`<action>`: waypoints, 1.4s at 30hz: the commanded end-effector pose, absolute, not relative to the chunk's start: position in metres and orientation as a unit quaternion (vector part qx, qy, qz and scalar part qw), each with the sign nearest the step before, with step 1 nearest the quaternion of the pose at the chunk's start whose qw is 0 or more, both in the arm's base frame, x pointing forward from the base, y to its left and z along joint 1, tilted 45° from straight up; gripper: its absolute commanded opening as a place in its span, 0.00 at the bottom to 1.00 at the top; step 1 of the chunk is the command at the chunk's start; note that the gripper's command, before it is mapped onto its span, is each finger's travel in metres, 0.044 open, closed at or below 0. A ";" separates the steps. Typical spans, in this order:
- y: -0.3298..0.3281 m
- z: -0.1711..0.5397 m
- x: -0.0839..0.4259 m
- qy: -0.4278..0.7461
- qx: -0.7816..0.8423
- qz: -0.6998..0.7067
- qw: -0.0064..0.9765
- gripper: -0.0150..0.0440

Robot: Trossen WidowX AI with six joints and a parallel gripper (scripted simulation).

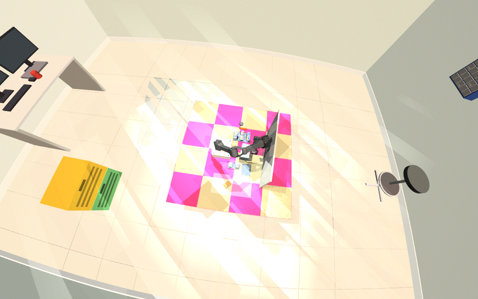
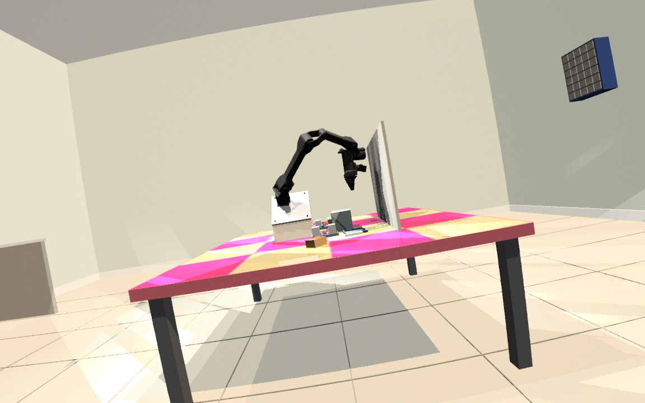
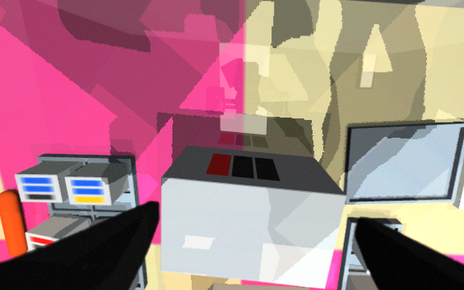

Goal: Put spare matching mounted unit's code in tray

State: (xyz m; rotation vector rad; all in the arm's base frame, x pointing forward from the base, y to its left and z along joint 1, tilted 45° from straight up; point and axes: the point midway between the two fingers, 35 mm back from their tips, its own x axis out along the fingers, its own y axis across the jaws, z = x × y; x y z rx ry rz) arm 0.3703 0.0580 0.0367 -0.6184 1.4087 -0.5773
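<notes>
The job is at the reading stage, with the carrying part all left to do. The gripper (image 1: 255, 150) (image 2: 351, 186) (image 3: 256, 217) hangs above the table, jaws spread wide and holding nothing. The wrist view shows the grey box (image 1: 245, 157) (image 2: 341, 220) (image 3: 252, 225), apparently the mounted unit, with one red and two black patches on its darker face. The tray (image 1: 246, 170) (image 2: 354, 232) (image 3: 401, 200) has no spare in it. Of the spares in the wrist view's left-hand rack (image 3: 134, 173), two start with blue stripes, so neither seems to match; a red-striped spare (image 3: 40, 240) might, but the finger partly hides its label. Finding the match, gripping it, placing it and letting go remain.
</notes>
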 end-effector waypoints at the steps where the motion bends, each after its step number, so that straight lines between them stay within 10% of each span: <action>1: 0.058 0.043 0.374 0.621 -0.271 -0.264 0.686 1.00; 16: 0.066 0.033 0.372 0.630 -0.292 -0.241 0.678 1.00; 37: 0.180 -0.179 0.230 0.622 -0.677 0.264 0.291 1.00; 42: 0.153 -0.202 0.230 0.622 -0.678 0.264 0.291 0.78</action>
